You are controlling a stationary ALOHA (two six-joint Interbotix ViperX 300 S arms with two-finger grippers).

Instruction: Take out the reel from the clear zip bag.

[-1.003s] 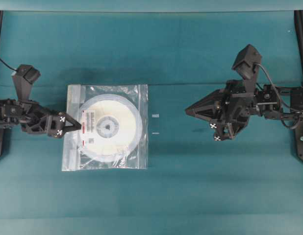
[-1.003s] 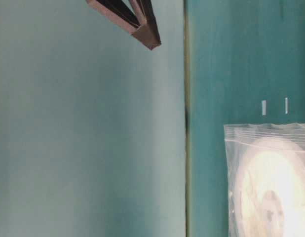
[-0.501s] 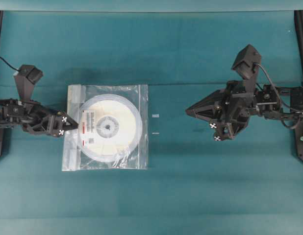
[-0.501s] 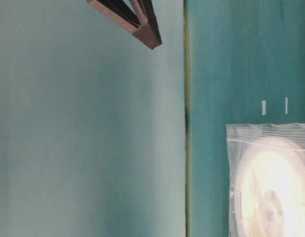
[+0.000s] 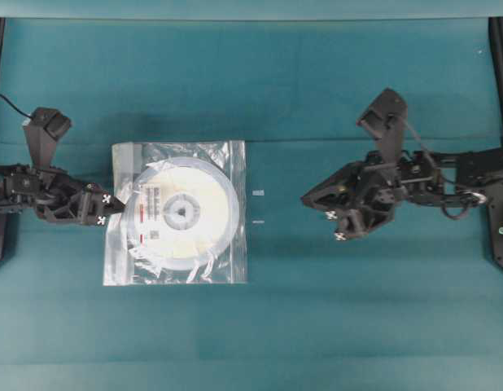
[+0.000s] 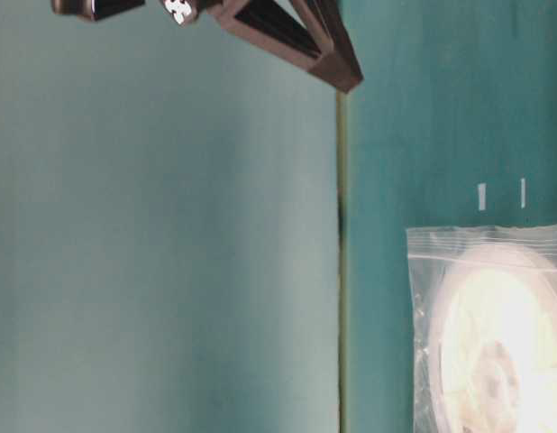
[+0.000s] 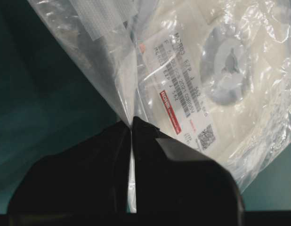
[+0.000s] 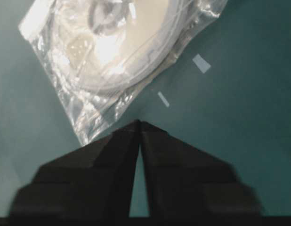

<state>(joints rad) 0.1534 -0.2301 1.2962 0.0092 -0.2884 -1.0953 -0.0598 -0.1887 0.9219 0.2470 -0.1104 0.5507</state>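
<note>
The clear zip bag [image 5: 121,262] lies flat on the teal table, left of centre, with its whitish zip strip along the left edge. Inside it lies the reel [image 5: 196,238], a cream disc with a grey hub and a white label with red marks [image 7: 183,96]. My left gripper [image 5: 120,204] is at the bag's left edge, and the left wrist view shows it [image 7: 132,123] shut on a fold of the bag film [image 7: 103,61] just beside the reel [image 7: 251,117]. My right gripper [image 5: 304,198] hovers right of the bag, tips together [image 8: 138,123], holding nothing.
Two small white tape marks [image 5: 259,193] [image 5: 258,221] sit on the table between the bag and the right gripper. A seam crosses the teal cover behind the bag. In the table-level view the right gripper [image 6: 349,83] hangs clear of the bag [image 6: 427,271].
The left gripper has closed on the bag's left edge. The right arm has swung toward the bag and dropped lower, its tip now farther left.
</note>
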